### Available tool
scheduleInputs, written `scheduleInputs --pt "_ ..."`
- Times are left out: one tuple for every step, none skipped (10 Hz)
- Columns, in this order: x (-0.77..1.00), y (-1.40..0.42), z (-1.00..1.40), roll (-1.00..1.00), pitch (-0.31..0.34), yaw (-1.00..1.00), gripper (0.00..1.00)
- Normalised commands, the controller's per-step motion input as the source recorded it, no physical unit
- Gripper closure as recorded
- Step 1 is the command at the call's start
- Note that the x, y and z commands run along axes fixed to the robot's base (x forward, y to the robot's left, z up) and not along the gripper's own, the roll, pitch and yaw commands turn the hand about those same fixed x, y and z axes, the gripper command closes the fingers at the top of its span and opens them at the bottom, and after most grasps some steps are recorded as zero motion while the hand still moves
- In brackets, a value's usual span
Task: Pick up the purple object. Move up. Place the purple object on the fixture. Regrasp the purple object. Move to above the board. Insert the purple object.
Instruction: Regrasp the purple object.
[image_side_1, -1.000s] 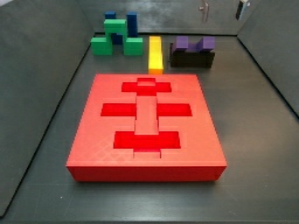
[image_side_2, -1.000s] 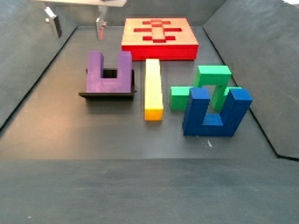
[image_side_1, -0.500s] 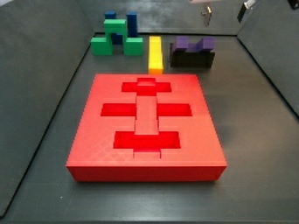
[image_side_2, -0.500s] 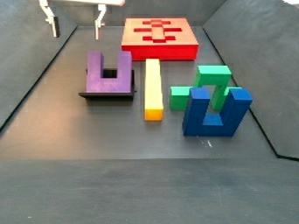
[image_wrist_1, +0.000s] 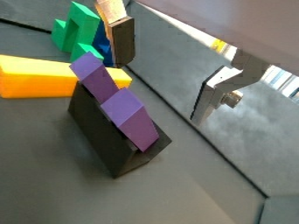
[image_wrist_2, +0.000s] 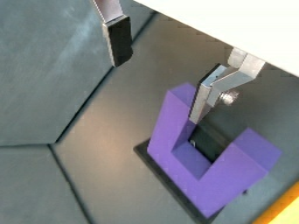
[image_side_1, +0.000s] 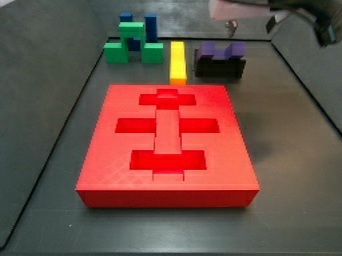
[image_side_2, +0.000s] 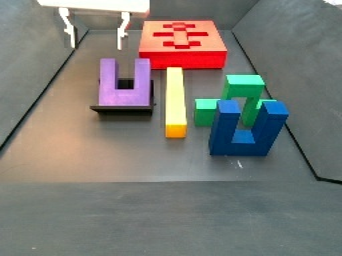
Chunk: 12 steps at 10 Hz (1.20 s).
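The purple object (image_side_2: 124, 85) rests on the black fixture (image_wrist_1: 107, 133), with its two prongs pointing upward. The yellow bar (image_side_2: 174, 100) lies just beside the fixture, and the green block (image_side_2: 235, 92) and the blue block (image_side_2: 247, 128) stand beyond the bar. The gripper (image_side_2: 96, 30) hangs above the fixture, on the side away from the bar. Its jaws are spread wide and hold nothing; in both wrist views the fingers (image_wrist_2: 117, 39) stand apart with only floor and the purple object between them.
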Motion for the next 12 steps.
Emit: scheduleInputs --pt "0.21 0.00 -0.46 0.62 0.251 0.13 0.00" --pt "0.18 0.00 -0.45 0.58 0.211 0.13 0.00" --pt "0.16 0.00 -0.40 0.57 0.251 0.14 0.00" --pt "0.06 0.00 -0.37 0.55 0.243 0.13 0.00" --pt "0.03 -0.02 -0.28 0.46 0.220 0.09 0.00" --pt "0.00 0.00 -0.23 0.37 0.149 0.07 0.00" --pt "0.00 0.00 -0.24 0.35 0.126 0.05 0.00" --pt "0.00 0.00 -0.22 0.29 0.074 0.05 0.00" --pt "0.00 0.00 -0.10 0.14 0.029 0.04 0.00" --pt "0.00 0.00 0.00 0.01 0.000 0.00 0.00" --pt "0.00 0.00 0.00 0.00 -0.006 0.00 0.00" --pt "0.00 0.00 0.00 0.00 0.020 0.00 0.00"
